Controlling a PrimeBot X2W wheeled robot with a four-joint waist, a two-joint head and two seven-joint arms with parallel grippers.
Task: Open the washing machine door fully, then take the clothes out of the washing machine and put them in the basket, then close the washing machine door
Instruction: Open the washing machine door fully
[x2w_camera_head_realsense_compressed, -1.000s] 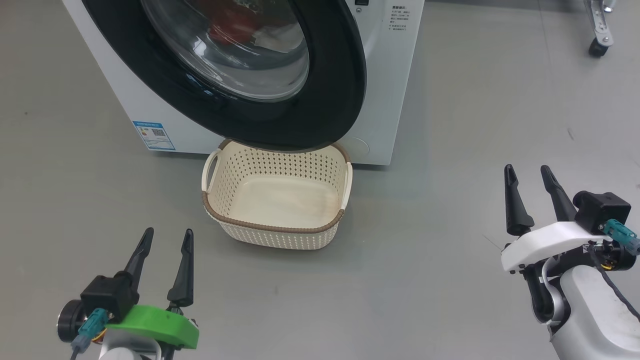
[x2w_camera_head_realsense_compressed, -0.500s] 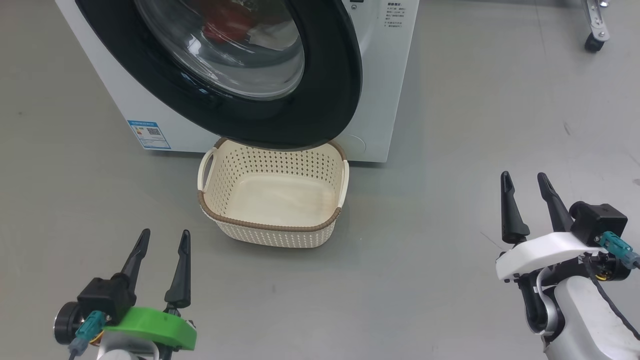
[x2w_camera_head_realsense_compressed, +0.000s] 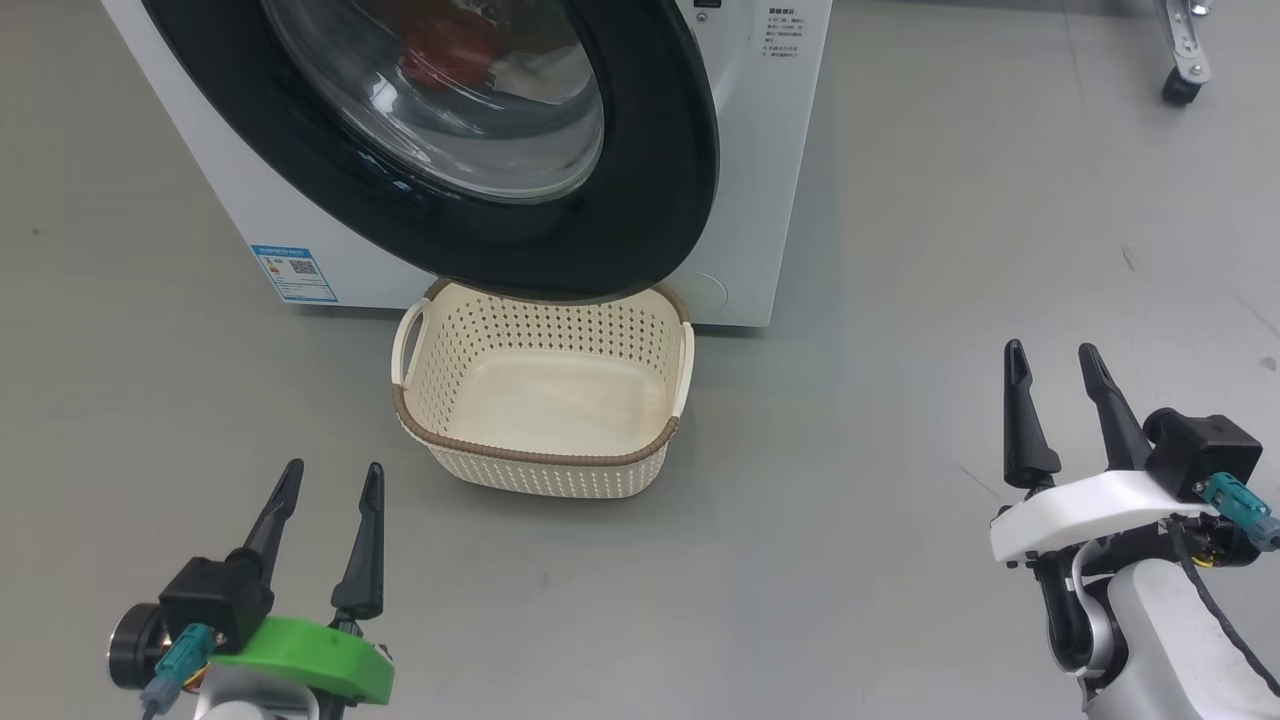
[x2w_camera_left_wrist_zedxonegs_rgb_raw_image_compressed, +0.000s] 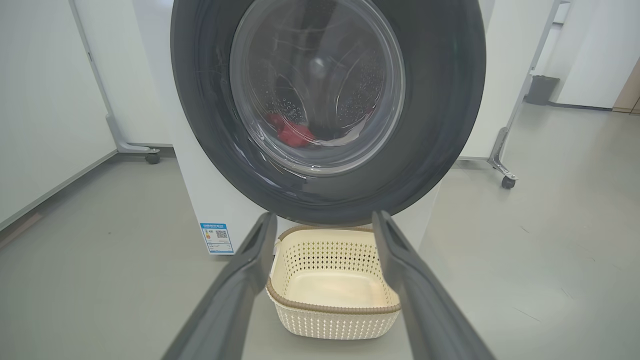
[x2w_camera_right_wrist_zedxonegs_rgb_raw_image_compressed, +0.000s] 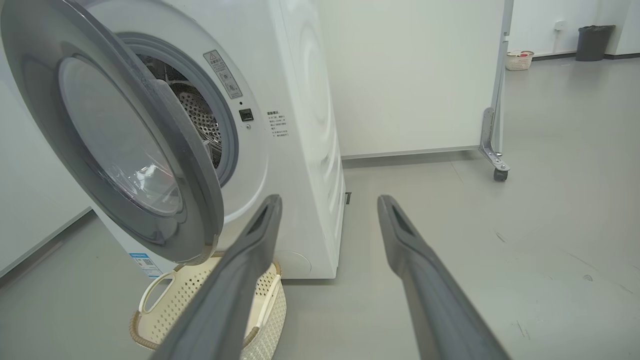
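Note:
The white washing machine (x2w_camera_head_realsense_compressed: 760, 180) stands at the top of the head view. Its round black-rimmed door (x2w_camera_head_realsense_compressed: 660, 200) hangs partly open, its right edge swung out over the basket. Red and white clothes (x2w_camera_head_realsense_compressed: 450, 55) show through the glass (x2w_camera_left_wrist_zedxonegs_rgb_raw_image_compressed: 292, 132) inside the drum. The cream basket (x2w_camera_head_realsense_compressed: 545, 455) with a brown rim sits empty on the floor under the door's lower edge (x2w_camera_right_wrist_zedxonegs_rgb_raw_image_compressed: 200, 252). My left gripper (x2w_camera_head_realsense_compressed: 330, 480) is open at the lower left, short of the basket. My right gripper (x2w_camera_head_realsense_compressed: 1052, 358) is open at the lower right, well to the right of the basket. Both hold nothing.
Grey floor (x2w_camera_head_realsense_compressed: 900, 300) stretches around the washer. A wheeled white partition (x2w_camera_right_wrist_zedxonegs_rgb_raw_image_compressed: 492, 150) stands to the machine's right, its caster (x2w_camera_head_realsense_compressed: 1175, 88) at the top right of the head view. A dark bin (x2w_camera_right_wrist_zedxonegs_rgb_raw_image_compressed: 595, 42) and a small basket (x2w_camera_right_wrist_zedxonegs_rgb_raw_image_compressed: 520, 60) stand far back.
The whole head picture has shifted slightly left and down, so the camera moved. Both grippers stay open and hold about the same places.

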